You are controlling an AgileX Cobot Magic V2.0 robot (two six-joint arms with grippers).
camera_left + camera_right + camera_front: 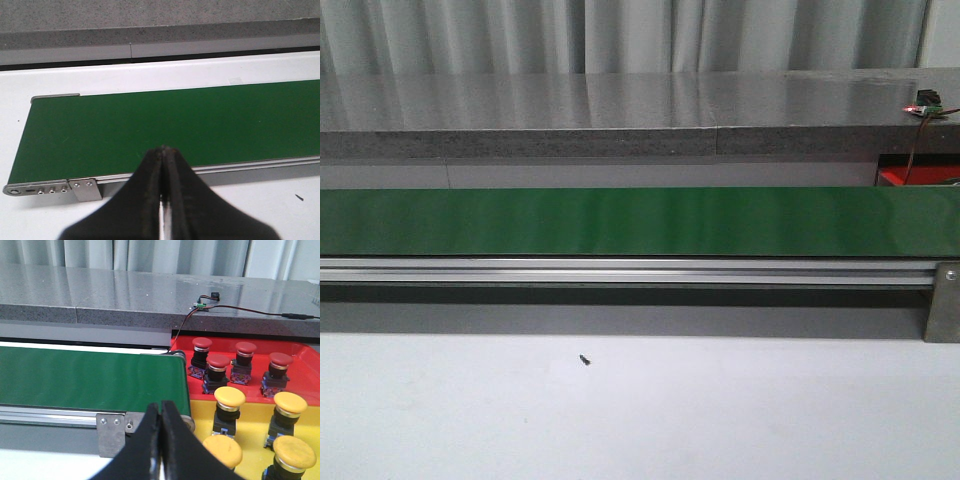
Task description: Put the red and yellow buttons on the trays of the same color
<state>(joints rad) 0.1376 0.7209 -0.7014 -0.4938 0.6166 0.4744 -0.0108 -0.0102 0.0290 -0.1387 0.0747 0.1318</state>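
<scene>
**Both grippers closed over the belt**

My right gripper (161,407) and my left gripper (163,152) have their jaws pressed together, holding nothing. Four red buttons (218,361) stand on the red tray (300,371), four yellow buttons (229,396) on the yellow tray (252,425), beside the green belt (85,380).

Green belt (620,221) runs bare across the front view, its whole surface open to a hand from above. White worktop (640,420) before it lies open save one small dark speck (585,359). Aluminium rail (620,270) and end bracket (942,302) edge the belt's near side. A grey stone ledge (620,110) rises behind it. Past the belt's end, red tray (300,365) carries four red buttons (218,373) and yellow tray (250,432) four yellow buttons (229,409), with narrow gaps between them. A wire (235,311) lies on the ledge.
</scene>
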